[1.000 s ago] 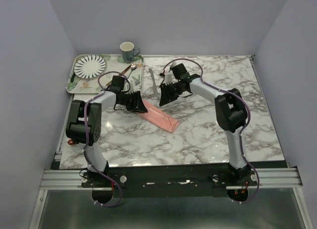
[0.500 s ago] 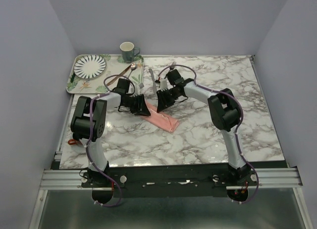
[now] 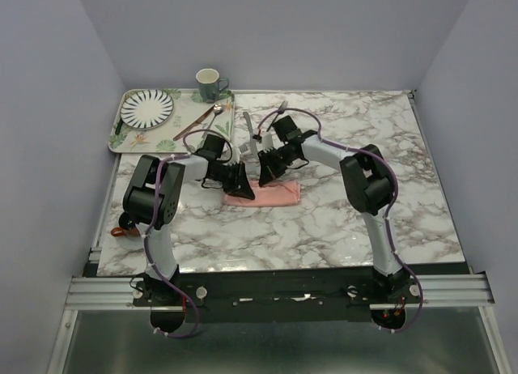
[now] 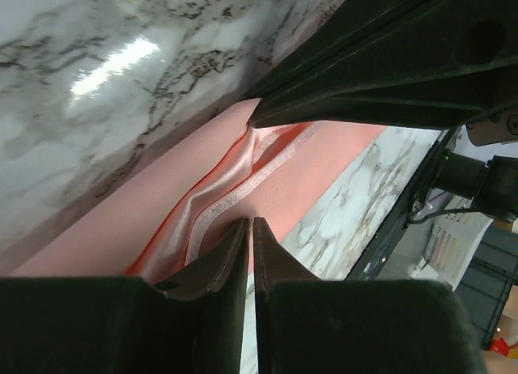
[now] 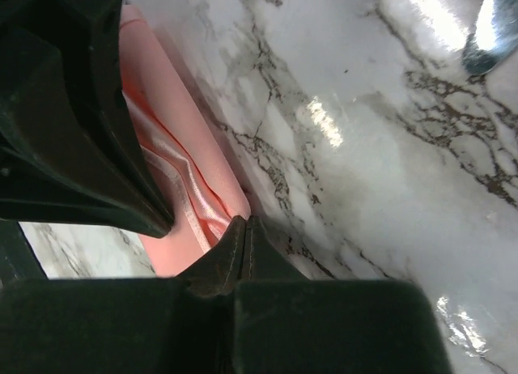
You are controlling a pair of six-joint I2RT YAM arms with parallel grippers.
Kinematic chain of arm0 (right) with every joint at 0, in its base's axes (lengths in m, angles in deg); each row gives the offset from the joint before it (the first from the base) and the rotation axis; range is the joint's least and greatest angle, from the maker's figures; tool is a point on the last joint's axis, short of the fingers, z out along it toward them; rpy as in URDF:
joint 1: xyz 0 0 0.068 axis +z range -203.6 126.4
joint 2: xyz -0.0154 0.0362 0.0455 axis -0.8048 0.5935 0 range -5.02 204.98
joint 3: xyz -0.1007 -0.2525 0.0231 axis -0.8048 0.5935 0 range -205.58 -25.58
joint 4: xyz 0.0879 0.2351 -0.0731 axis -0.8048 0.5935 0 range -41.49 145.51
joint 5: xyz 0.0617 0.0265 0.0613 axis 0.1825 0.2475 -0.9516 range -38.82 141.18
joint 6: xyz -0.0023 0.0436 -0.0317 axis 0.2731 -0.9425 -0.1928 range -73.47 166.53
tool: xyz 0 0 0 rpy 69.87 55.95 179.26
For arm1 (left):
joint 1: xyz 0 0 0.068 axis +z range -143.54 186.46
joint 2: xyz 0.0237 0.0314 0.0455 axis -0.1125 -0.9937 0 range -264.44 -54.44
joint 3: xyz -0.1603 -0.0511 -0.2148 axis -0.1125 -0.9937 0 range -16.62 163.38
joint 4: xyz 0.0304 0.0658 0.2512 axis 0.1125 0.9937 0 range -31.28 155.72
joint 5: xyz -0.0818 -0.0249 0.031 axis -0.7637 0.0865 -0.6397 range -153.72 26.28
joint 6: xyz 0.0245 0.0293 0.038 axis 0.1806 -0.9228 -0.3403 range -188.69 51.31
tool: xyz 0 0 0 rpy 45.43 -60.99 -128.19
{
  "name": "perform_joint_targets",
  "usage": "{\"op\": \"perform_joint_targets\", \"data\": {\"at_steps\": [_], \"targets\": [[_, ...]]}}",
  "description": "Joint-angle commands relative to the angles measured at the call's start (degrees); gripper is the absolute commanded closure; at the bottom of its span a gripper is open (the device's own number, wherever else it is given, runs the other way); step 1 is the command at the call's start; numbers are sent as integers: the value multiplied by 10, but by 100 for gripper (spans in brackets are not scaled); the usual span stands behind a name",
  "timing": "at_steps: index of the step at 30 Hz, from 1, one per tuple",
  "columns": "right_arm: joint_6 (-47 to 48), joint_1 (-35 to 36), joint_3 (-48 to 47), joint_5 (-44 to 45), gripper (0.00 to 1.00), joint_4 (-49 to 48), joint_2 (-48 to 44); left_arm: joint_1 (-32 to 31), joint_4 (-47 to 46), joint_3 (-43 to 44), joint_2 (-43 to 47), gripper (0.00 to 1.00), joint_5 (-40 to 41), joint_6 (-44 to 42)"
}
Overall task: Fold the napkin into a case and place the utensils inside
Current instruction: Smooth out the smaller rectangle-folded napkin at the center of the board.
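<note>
The napkin (image 3: pixel 277 194) is folded into a narrow salmon-pink case and lies level across the marble, with hemmed layers showing at its end (image 4: pixel 235 188). My left gripper (image 3: pixel 241 188) is shut on the cloth's near-left end (image 4: pixel 249 222). My right gripper (image 3: pixel 265 180) is shut on the cloth's edge close by (image 5: pixel 239 220), so the two tips nearly meet. The pink cloth (image 5: pixel 174 123) runs off to the left in the right wrist view. The silver knife (image 3: pixel 248 125) and fork (image 3: pixel 280 109) lie on the marble behind the grippers, outside the case.
A patterned tray (image 3: pixel 121 139) at the back left holds a striped plate (image 3: pixel 146 107), a silver spoon (image 3: pixel 212 111) and a brown-handled utensil (image 3: pixel 188 129). A cup (image 3: pixel 209 84) stands at its corner. A silver utensil end (image 5: pixel 492 26) shows in the right wrist view.
The folded napkin has swung from a diagonal to lie level. Both grippers have come together at its left end and moved slightly nearer.
</note>
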State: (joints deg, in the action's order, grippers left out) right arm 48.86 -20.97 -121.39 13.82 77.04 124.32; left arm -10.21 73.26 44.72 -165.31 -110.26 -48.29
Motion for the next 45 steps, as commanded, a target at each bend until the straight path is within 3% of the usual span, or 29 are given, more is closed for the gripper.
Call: {"op": "perform_joint_targets", "data": {"at_steps": [1,7,9,10,14,15,17,22,26,41,45], "targets": [[39,4,42,-29,99,23,-20,-16,-14,-21,4,81,-14,2],[80,5,75,-75,99,35,-49,2,-31,-68,123,64,-37,-31],[97,4,78,-96,99,39,-53,9,-17,-73,158,60,-36,-84],[101,5,71,-104,99,51,-53,10,-4,-69,187,60,-29,-118],[111,5,44,-121,81,85,-46,10,88,-54,223,57,-9,-306],[106,5,41,-117,79,86,-47,9,103,-48,223,56,-6,-389],[90,4,33,-105,76,86,-47,8,137,-31,218,56,-8,-464],[51,4,2,-87,75,86,-30,-12,162,-15,208,54,-16,-677],[37,5,-9,-76,74,89,-15,-41,195,-1,184,53,6,-775],[45,5,-11,-82,75,110,17,-127,181,42,88,53,126,-809],[49,4,-8,-82,81,110,19,-136,180,48,76,53,145,-801]]}}
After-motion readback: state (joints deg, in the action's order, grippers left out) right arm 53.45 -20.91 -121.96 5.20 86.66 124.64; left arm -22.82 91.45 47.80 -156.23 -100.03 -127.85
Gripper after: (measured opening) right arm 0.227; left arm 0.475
